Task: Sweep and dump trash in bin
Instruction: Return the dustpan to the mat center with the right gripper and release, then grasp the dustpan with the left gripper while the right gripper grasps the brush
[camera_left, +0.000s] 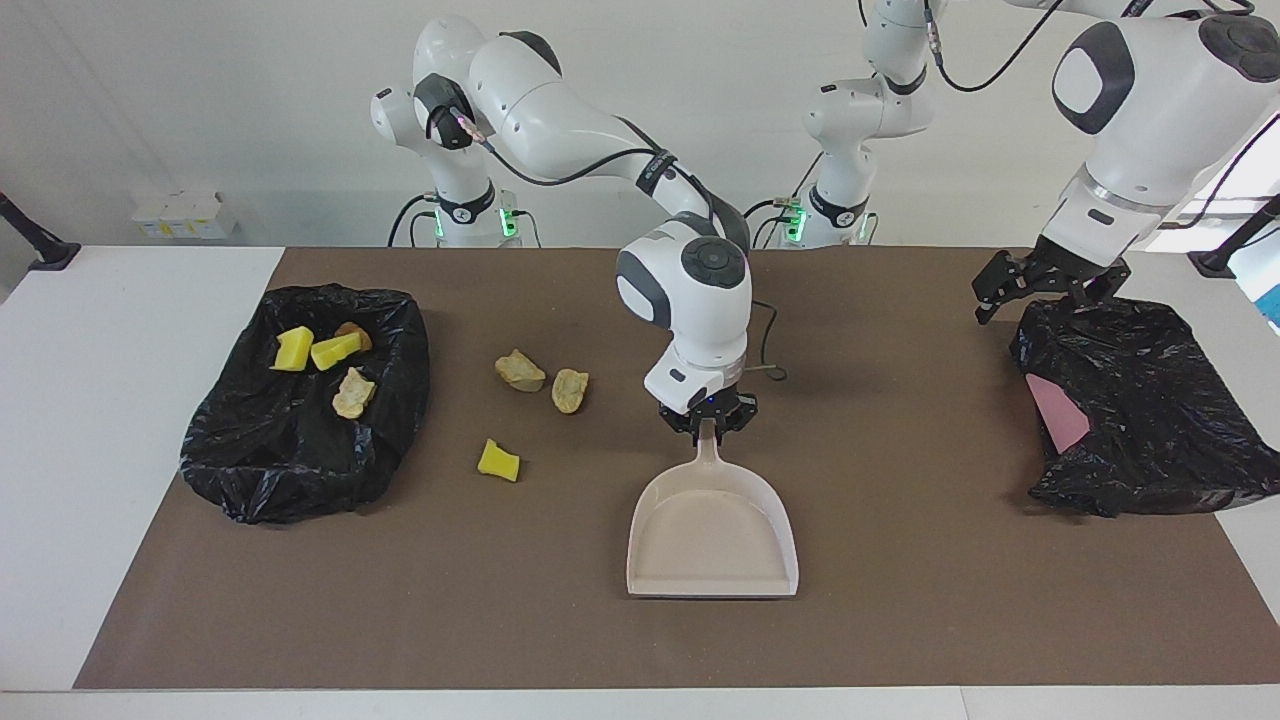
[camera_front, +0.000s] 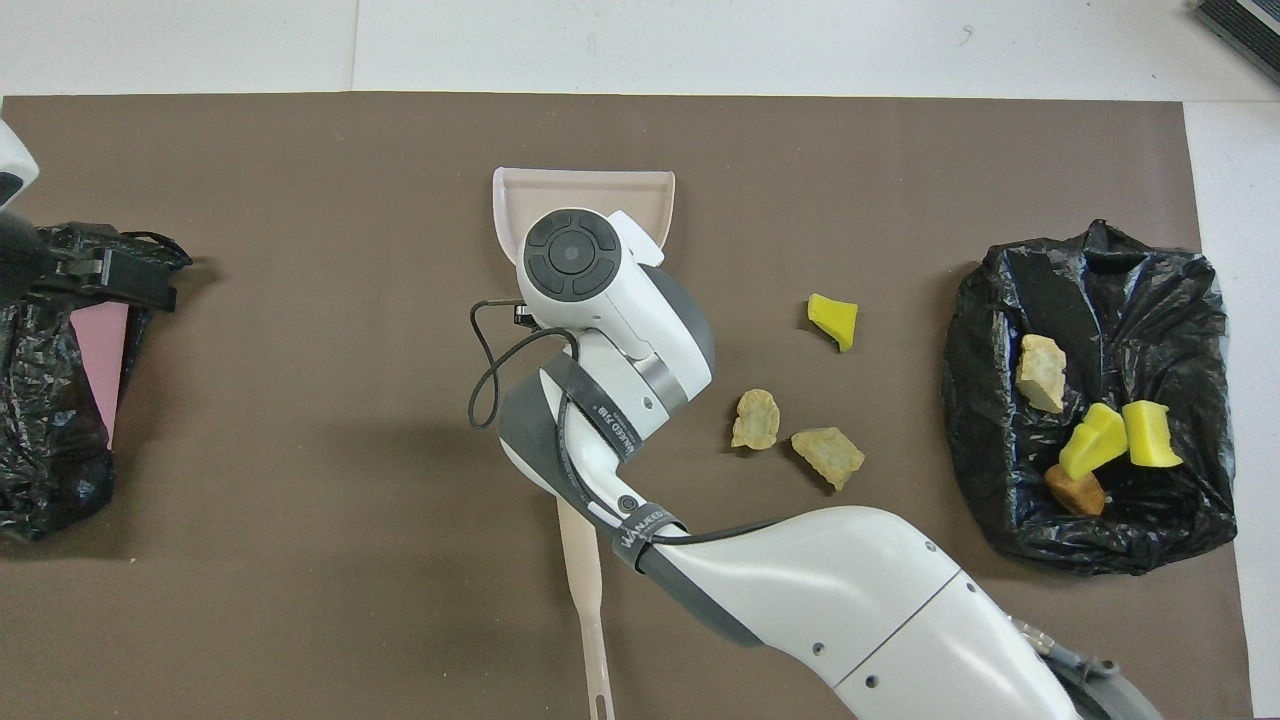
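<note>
— Overhead view first: what is your right gripper (camera_left: 708, 425) doing?

— You are seeing it clamped on the handle of the beige dustpan (camera_left: 712, 530). The pan is lying flat on the brown mat (camera_left: 900, 600), in the middle of the frame, with its wide mouth pointing to the bottom of the facing view.

— And where is the trash sitting?

— Three bits are lying on the mat, left of the pan in the facing view: a yellow sponge bit (camera_left: 498, 461) and two beige chunks (camera_left: 520, 371) (camera_left: 570, 390). More bits are resting in the black bin bag (camera_left: 300, 470) at the left of that frame.

— What about your left gripper (camera_left: 1040, 285)?

— You are seeing it hanging with fingers spread wide, holding nothing, over the second black bag (camera_left: 1150, 420) at the right. A beige brush (camera_front: 585, 590) is peeking out under the right arm, low in the overhead view.
</note>
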